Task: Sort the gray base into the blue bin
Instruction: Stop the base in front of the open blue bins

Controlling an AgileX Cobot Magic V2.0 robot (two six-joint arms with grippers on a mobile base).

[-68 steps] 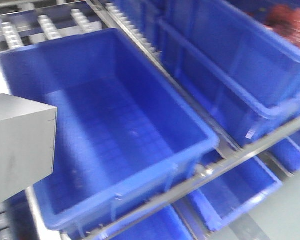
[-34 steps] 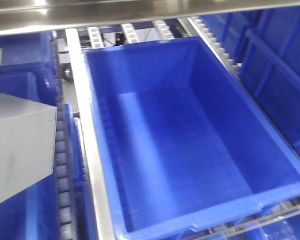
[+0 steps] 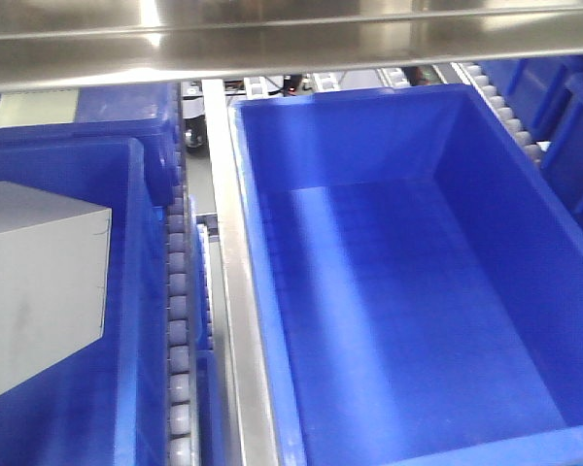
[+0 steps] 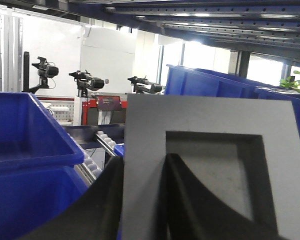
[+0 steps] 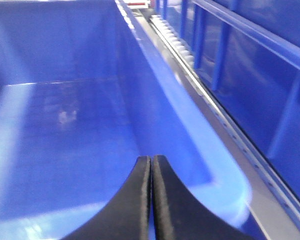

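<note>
Gripping one wall of the gray base, the left gripper has one black finger outside it and the other inside the square recess, a detail only the left wrist view gives. The right gripper is pressed closed on nothing above the blue bin. The front view alone shows the base against a neighbouring crate, left of the roller track, and the bin's floor bare. Pickup looks done; carrying across and release are left.
</note>
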